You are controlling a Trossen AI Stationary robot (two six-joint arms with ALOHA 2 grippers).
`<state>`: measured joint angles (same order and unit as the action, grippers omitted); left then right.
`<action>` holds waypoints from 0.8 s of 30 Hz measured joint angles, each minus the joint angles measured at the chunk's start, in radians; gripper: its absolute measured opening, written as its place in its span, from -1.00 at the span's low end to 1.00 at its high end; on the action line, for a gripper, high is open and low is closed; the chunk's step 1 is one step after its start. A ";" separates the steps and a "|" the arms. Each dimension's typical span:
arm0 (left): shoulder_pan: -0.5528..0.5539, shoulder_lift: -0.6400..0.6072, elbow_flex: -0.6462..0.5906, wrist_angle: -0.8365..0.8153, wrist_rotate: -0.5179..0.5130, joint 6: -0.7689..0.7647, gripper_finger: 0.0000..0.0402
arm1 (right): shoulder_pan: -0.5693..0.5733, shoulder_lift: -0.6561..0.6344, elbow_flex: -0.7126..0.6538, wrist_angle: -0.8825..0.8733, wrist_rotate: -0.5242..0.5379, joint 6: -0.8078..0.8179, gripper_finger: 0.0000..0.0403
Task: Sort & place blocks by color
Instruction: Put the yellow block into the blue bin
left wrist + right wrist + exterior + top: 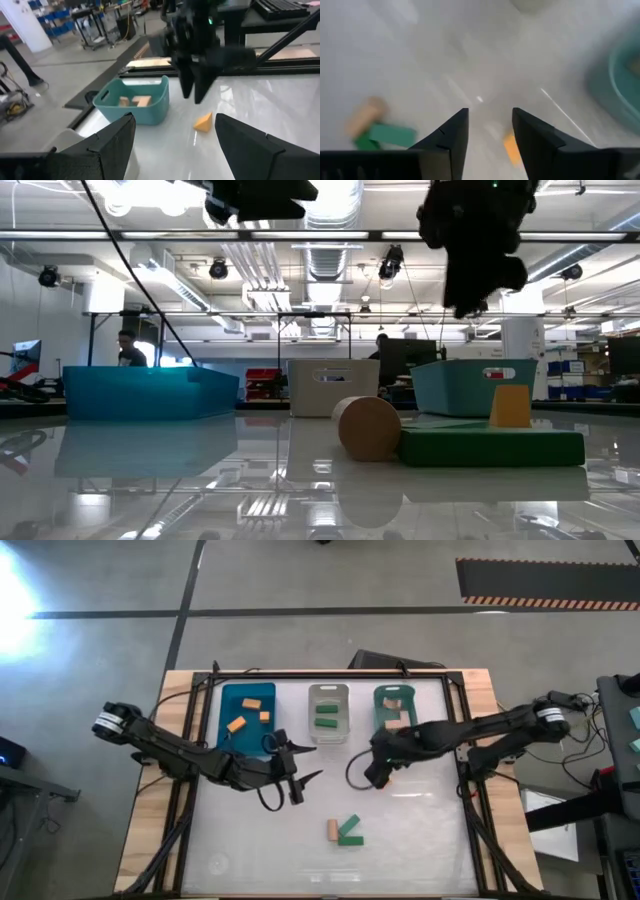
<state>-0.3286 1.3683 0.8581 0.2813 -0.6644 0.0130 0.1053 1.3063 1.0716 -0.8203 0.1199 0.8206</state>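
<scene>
Blocks are already partly sorted when seen from above: orange ones in the blue bin (247, 712), green ones in the clear bin (328, 713), tan ones in the teal bin (396, 706); a tan block (332, 830) and two green blocks (349, 832) lie together on the table (420, 840), near its front; the right gripper (381, 772) hangs just beside the teal bin, over an orange block (391, 777), while the left gripper (297, 778) waits near the blue bin.

From table height, the orange block (510, 407) stands on the surface behind the green ones, and the right gripper (478, 298) is above it — not touching.

Left wrist view: its own fingers (257, 145) are spread wide and hold nothing.

Right wrist view: the fingers (451, 135) are parted and grasp nothing; the orange block (512, 148) sits a little off the gap, toward one finger — so I think a straight descent could land a fingertip on the block and push it aside; it could also end in the nearby teal bin, the wrong colour.
</scene>
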 joint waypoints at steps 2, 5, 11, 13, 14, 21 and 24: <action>0.000 -0.019 0.000 0.001 0.000 0.025 0.29 | 0.025 0.047 0.032 -0.081 0.023 0.066 -0.21; 0.000 -0.052 0.000 -0.001 0.000 0.054 0.29 | 0.056 0.115 0.075 -0.198 0.058 0.164 -0.07; 0.000 -0.101 0.000 -0.029 -0.001 0.082 0.29 | 0.109 0.218 0.094 -0.262 0.107 0.365 0.21; 0.000 -0.111 -0.001 -0.058 -0.001 0.082 0.29 | 0.121 0.243 0.089 -0.263 0.114 0.429 0.29; 0.000 -0.111 -0.001 -0.059 -0.001 0.083 0.29 | 0.127 0.255 0.087 -0.262 0.116 0.458 0.33; 0.000 -0.112 -0.001 -0.065 -0.001 0.154 0.29 | 0.167 0.338 0.079 -0.249 0.117 0.609 0.46; 0.000 -0.112 -0.001 -0.052 -0.001 0.183 0.29 | 0.174 0.370 0.073 -0.221 0.116 0.623 0.45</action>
<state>-0.3284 1.2560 0.8570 0.2289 -0.6659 0.1959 0.2790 1.6763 1.1450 -1.0418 0.2360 1.4433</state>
